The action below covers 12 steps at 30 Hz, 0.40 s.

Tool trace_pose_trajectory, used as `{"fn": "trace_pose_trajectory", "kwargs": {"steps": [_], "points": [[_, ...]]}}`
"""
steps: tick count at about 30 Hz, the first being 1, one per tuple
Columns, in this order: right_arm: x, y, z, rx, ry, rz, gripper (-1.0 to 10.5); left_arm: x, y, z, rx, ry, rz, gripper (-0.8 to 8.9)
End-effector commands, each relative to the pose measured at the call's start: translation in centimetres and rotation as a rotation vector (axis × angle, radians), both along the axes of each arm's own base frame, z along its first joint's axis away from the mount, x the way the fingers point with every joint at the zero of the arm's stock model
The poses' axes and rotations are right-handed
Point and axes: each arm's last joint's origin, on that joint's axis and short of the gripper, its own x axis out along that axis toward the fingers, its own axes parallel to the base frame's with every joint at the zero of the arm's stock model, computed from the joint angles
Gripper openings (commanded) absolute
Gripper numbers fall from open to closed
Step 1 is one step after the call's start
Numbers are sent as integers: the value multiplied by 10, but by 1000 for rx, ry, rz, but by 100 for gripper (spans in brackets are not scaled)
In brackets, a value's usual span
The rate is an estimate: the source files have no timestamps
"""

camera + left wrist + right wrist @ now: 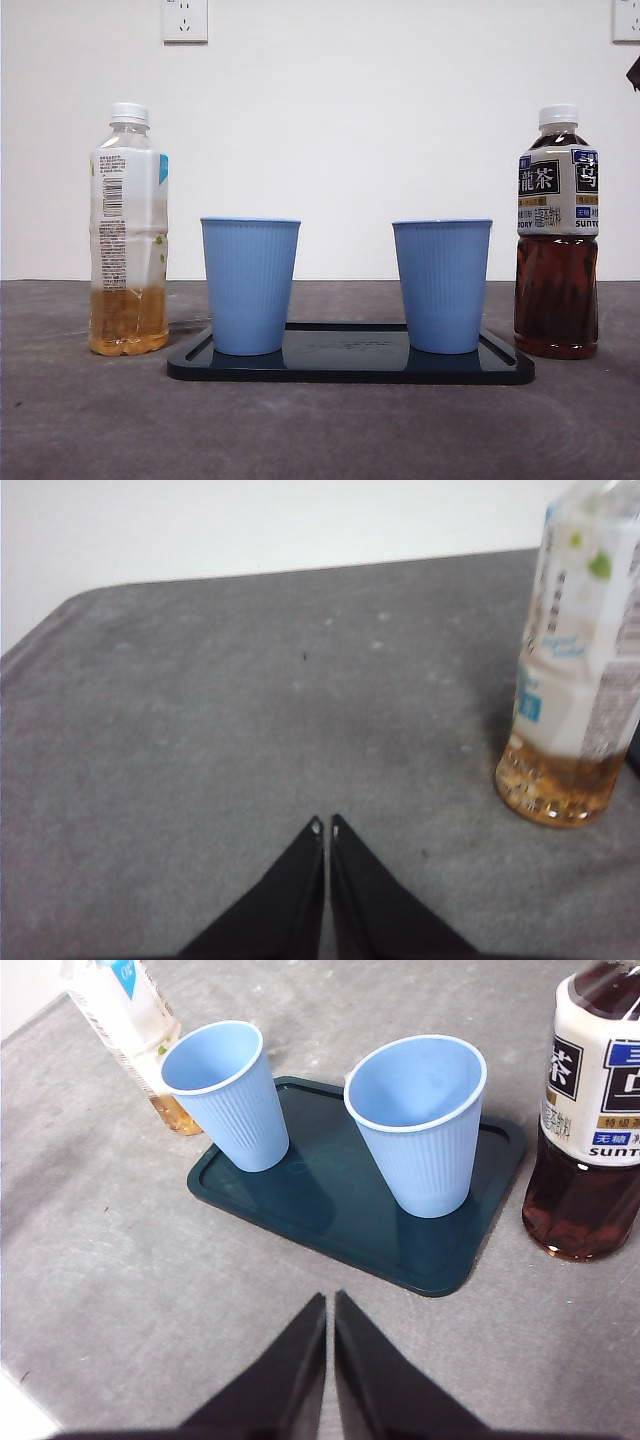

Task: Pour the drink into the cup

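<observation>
Labels: dark tea bottle (556, 250) at right marked "SUNTORY" beneath large Chinese characters on a white, black and blue wrap; pale tea bottle (128, 235) at left bearing a white label with barcode and fine print too small to read.

Count: two bottles, two cups, one tray. Both bottles clear plastic, upright, white screw caps on. Dark bottle filled well up with brown liquid; pale bottle holding amber liquid in its lowest part only.

Left cup (250, 285) and right cup (442, 285): blue, ribbed, tapered, upright, open, nothing inside as seen from the right wrist view. Both standing apart on a flat, dark, glossy tray (350, 368) with rounded corners and raised rim, between the bottles on a grey, matte worktop (320, 430).

Left hand (325, 826): pressed together, holding nothing, over bare worktop near the pale bottle. Right hand (330, 1300): pressed together, holding nothing, near side of the tray, clear of it.

Two wall sockets (185, 20) above, on a white wall.
</observation>
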Motion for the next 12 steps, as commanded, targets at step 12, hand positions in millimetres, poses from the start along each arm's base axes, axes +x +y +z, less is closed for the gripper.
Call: {"fn": "trace_pose_trajectory", "kwargs": {"steps": [12], "points": [[0,1,6,20,-18,1,8,-1,0,-19,8,-12,6,8]]}}
